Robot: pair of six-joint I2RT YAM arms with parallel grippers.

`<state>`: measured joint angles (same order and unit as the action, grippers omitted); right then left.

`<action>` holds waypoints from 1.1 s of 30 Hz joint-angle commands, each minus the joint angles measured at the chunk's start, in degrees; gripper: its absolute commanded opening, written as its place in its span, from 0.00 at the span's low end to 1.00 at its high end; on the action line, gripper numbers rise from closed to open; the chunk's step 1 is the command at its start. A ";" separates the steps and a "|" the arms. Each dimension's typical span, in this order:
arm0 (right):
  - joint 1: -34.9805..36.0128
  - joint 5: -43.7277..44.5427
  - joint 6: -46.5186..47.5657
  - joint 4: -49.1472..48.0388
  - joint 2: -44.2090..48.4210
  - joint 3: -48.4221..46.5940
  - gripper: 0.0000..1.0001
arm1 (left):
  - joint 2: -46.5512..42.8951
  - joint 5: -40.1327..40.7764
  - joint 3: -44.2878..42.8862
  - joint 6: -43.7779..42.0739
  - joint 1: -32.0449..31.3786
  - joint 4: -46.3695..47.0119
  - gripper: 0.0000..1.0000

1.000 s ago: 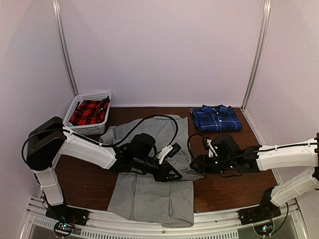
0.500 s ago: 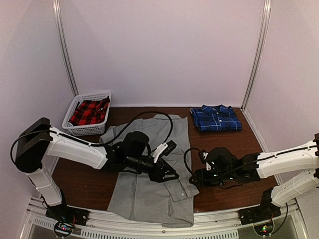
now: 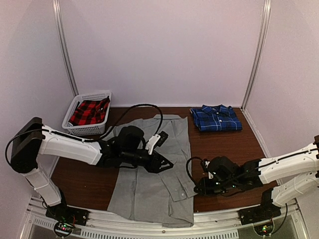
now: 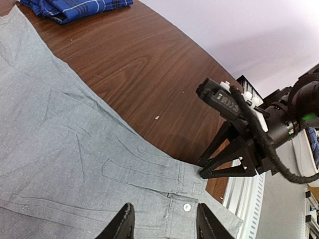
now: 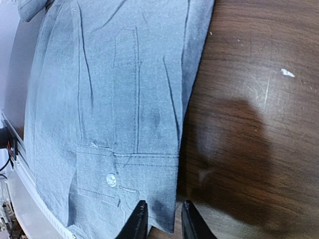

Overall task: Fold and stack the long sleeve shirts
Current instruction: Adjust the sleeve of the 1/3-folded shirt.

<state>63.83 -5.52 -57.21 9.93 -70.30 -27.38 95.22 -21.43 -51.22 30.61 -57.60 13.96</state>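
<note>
Surface (image 3: 224, 149) — dark wood.
Grey shirt (image 3: 144, 191) — spread flat at the near middle, one sleeve laid along its right side.
Blue plaid shirt (image 3: 216, 118) — folded, far right corner.
Basket (image 3: 84, 129) — far left.
Left gripper (image 4: 164, 214) — released, over the cuff.
Right gripper (image 5: 162, 211) — slightly parted, empty, at the cuff's edge.

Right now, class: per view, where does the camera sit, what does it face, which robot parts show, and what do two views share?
Top external: high, behind the robot, looking down on the table; left arm and right arm show.
Left wrist: low over the grey shirt, facing the right arm; own jaws at bottom.
Right wrist: down on the cuff; own jaws at bottom.
Wrist views share the cuff button.
</note>
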 commanded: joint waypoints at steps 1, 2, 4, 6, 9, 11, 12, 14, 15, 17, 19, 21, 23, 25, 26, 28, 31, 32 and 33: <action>0.74 0.96 -1.32 -1.13 0.31 0.22 0.19 | -1.58 2.67 -0.63 1.16 0.47 -0.84 0.43; 0.97 0.87 -1.33 -1.14 0.15 0.10 0.14 | -1.71 2.82 -0.45 1.24 0.58 -0.78 0.43; 1.15 0.66 -1.49 -1.06 -0.15 -0.21 0.08 | -1.93 3.37 -0.14 1.46 0.68 -0.82 0.43; 1.57 0.36 -1.50 -0.99 -0.38 -0.59 0.02 | -2.16 3.94 0.10 1.68 0.78 -0.92 0.43; 2.52 -0.08 -1.73 -0.70 -1.02 -1.42 0.00 | -2.40 4.68 0.26 2.04 1.07 -1.06 0.43; 3.29 -0.08 -1.96 -0.41 -1.44 -1.98 0.00 | -2.57 4.88 0.41 2.16 1.27 -1.21 0.42; 3.76 -0.12 -2.14 -0.27 -1.56 -2.31 0.00 | -2.48 4.98 0.35 2.17 1.34 -1.40 0.42; 4.76 0.03 -2.48 0.33 -1.80 -3.10 0.00 | -2.39 5.00 0.42 2.17 1.56 -1.72 0.42; 5.28 0.04 -2.67 0.61 -1.92 -3.56 0.00 | -2.41 5.00 0.41 2.17 1.60 -1.75 0.42; 6.35 -0.14 -3.17 1.10 -2.02 -3.95 0.00 | -2.45 5.00 0.50 2.09 1.75 -1.98 0.42; 7.27 -0.71 -3.89 1.39 -2.16 -3.93 0.00 | -2.44 4.96 0.55 2.00 1.86 -1.99 0.42; 8.32 -1.18 -4.68 1.26 -2.41 -3.74 0.00 | -2.34 4.93 0.63 1.91 1.99 -1.86 0.42; 9.35 -1.31 -5.49 1.43 -2.70 -3.91 0.00 | -2.37 4.64 0.55 1.91 2.15 -1.90 0.42; 10.15 -1.50 -6.07 1.81 -2.67 -4.30 0.00 | -2.25 4.48 0.55 1.95 2.32 -1.83 0.42; 10.23 -1.66 -6.26 1.82 -2.39 -4.59 0.00 | -2.23 4.38 0.49 1.99 2.39 -1.83 0.42; 10.39 -2.03 -6.23 1.84 -1.24 -5.16 0.00 | -2.02 4.15 0.27 2.00 2.54 -1.82 0.42; 10.35 -2.77 -5.99 1.84 0.32 -6.44 0.00 | -1.76 4.20 -0.17 1.99 2.74 -2.36 0.42; 10.36 -3.01 -6.01 1.92 0.64 -6.91 0.00 | -1.72 4.10 -0.19 2.00 2.82 -2.48 0.41; 10.35 -3.13 -5.91 1.97 0.81 -7.14 0.00 | -1.61 4.04 -0.27 2.03 2.89 -2.57 0.41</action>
<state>73.71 -7.42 -62.65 11.44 -71.81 -31.68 94.28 -17.10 -51.20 32.47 -55.33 11.86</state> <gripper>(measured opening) 0.006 0.416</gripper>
